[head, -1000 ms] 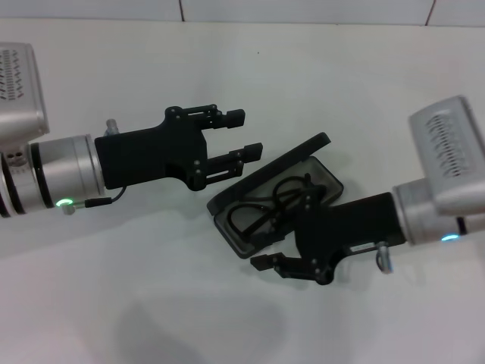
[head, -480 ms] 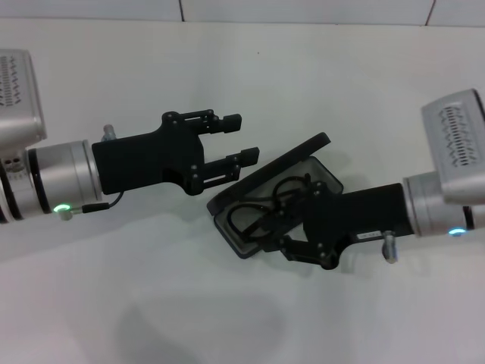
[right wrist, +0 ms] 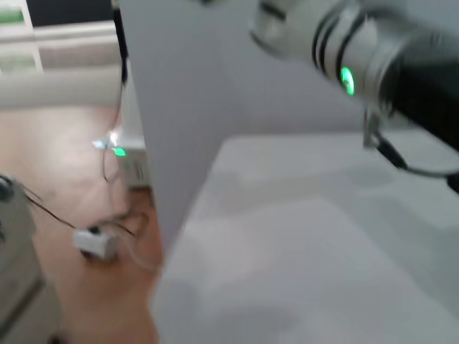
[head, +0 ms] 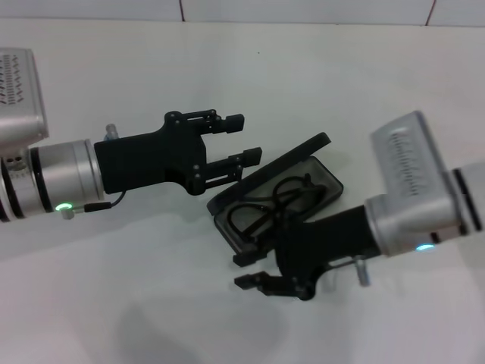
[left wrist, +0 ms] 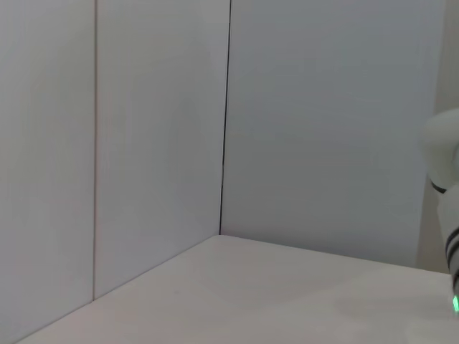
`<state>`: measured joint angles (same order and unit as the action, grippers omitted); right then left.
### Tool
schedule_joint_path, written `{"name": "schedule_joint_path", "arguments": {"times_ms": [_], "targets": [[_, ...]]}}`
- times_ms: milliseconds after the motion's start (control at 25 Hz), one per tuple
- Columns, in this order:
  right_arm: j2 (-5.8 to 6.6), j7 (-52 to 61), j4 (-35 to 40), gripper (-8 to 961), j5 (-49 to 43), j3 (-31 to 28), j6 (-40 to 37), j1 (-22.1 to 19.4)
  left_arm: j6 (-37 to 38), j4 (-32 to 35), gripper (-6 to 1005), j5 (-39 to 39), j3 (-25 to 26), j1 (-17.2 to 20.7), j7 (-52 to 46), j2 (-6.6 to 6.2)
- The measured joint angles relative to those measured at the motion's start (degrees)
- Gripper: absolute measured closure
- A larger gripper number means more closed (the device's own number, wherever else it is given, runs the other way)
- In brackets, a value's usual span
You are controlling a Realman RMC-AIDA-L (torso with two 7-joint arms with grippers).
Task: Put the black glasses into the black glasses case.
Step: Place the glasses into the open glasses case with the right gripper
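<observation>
The black glasses case [head: 327, 182] lies open on the white table, with its lid [head: 261, 174] raised along the far side. The black glasses [head: 265, 203] lie inside its grey-lined tray. My right gripper [head: 241, 271] hovers open and empty just in front of the case's near corner, clear of the glasses. My left gripper [head: 244, 137] hangs open and empty just behind and left of the lid. Neither wrist view shows the case or the glasses.
The white table [head: 151, 303] spreads all around the case, with a tiled wall [head: 303, 9] at the back. The right wrist view shows my left arm [right wrist: 344, 50], the table's side edge [right wrist: 193, 215] and the floor with cables [right wrist: 93, 240] beyond it.
My right gripper has drawn back from over the case toward the table's front, and its wrist has turned. The glasses stay in the tray. My left gripper has barely moved.
</observation>
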<state>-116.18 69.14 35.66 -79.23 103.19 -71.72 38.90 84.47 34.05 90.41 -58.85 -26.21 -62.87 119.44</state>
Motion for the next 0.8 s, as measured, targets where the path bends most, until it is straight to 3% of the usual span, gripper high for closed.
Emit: {"name": "schedule_joint_path", "arguments": {"times_ms": [240,400,520,640,800], "targets": [[0.0,3.0,0.5,673,2.3,7.0,11.0,1.3,0.2,0.0,415,0.0,-0.1,-0.4,-0.1,0.07],[0.05,4.4,0.6,671,2.4,6.9,11.8,1.3,0.3,0.0,415,0.0,-0.1,-0.5,-0.1,0.09],[0.41,4.4,1.1,669,2.2,5.6,8.1,1.0,0.3,0.0,415,0.0,-0.1,-0.4,-0.1,0.1],[1.03,3.7,1.6,668,0.2,-1.1,-2.1,-0.6,0.5,0.2,415,-0.1,0.1,0.1,-0.1,0.07],[2.27,3.3,3.6,666,-6.5,-16.8,-16.7,-5.2,0.5,0.2,415,-0.1,0.2,0.1,-0.2,0.04]]}}
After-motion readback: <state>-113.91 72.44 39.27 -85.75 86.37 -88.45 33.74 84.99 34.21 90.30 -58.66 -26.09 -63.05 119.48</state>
